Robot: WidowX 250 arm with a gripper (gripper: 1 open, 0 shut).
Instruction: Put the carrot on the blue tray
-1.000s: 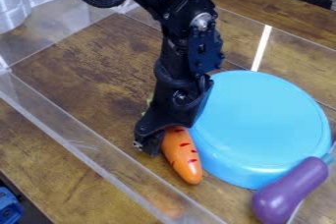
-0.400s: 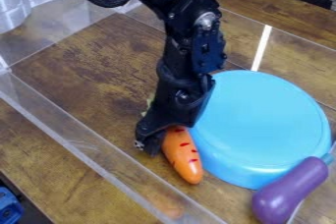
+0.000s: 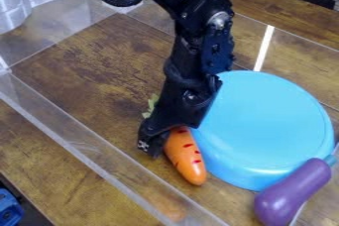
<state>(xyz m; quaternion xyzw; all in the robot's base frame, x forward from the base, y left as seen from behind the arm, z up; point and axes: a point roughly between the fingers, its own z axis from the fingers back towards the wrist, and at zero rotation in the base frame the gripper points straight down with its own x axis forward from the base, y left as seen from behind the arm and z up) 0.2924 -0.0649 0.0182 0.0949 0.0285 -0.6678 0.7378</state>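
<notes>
Compared with the earlier frame, the upper part of my black, jointed robot arm has shifted a little to the right, while the orange toy carrot with dark-red dashes and a green leafy top point(image 3: 184, 158) looks unmoved. Its orange tip points toward the bottom of the view, and a bit of green shows near the other end, beside the arm. My black gripper point(image 3: 169, 136) is down over the leafy end of the carrot. I cannot tell how far open it is, or whether it has hold of the carrot, because its own dark parts hide the contact.

Right of the carrot lies the large round light-blue plastic tray point(image 3: 265, 126); the carrot is beside it, on the brown wood-look surface point(image 3: 79, 81). A glossy purple toy eggplant point(image 3: 294, 192) sits at the tray's lower right edge.
</notes>
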